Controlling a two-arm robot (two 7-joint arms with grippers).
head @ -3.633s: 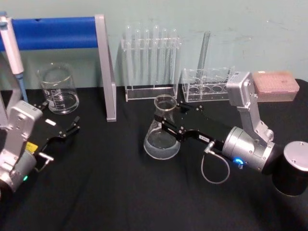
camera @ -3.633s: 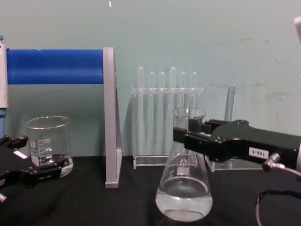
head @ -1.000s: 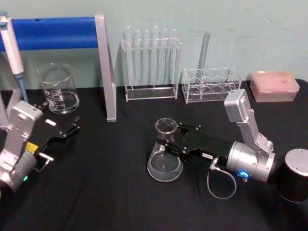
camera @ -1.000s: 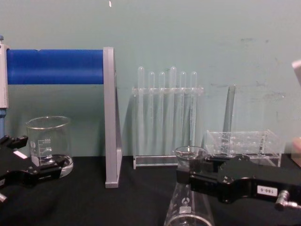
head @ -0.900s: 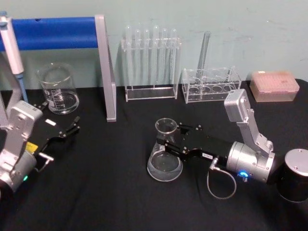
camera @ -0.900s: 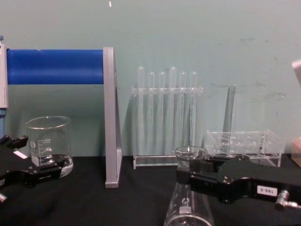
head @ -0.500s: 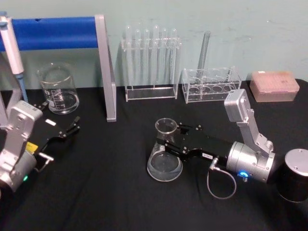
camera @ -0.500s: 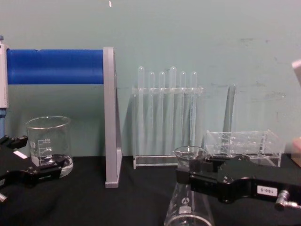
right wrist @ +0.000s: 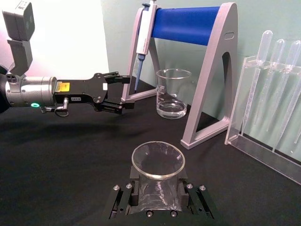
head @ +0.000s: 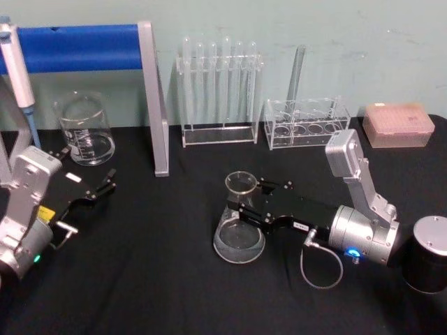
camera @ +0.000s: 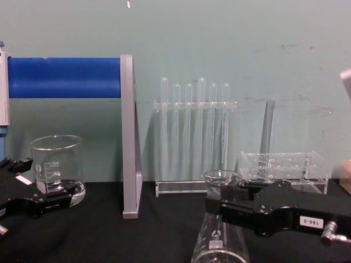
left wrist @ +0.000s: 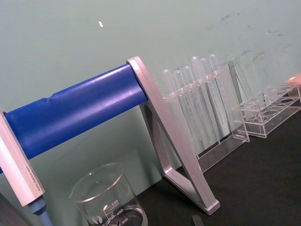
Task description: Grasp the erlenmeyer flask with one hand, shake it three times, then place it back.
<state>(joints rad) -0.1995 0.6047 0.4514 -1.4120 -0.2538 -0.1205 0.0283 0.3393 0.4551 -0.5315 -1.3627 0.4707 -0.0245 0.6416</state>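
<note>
The clear erlenmeyer flask (head: 239,230) stands upright on the black table near the middle, a little liquid in its wide base. My right gripper (head: 244,202), the hand with the white label, reaches in from the right and is shut on the flask's neck just below the rim. In the right wrist view the jaws sit tight on both sides of the flask (right wrist: 157,181) neck. In the chest view the flask (camera: 219,241) base runs off the lower edge, with the right gripper (camera: 219,205) on the neck. My left gripper (head: 105,187) rests open at the left, apart from the flask.
A glass beaker (head: 85,130) sits back left under a blue pipette stand (head: 77,47). A rack of test tubes (head: 218,91) and a second clear rack (head: 307,122) line the back. A pink tip box (head: 398,124) and a black cylinder (head: 427,252) are at the right.
Since 3.6 s ago the right gripper has brought the flask down and nearer to me. Over the last second nothing has visibly moved. The left arm stays still.
</note>
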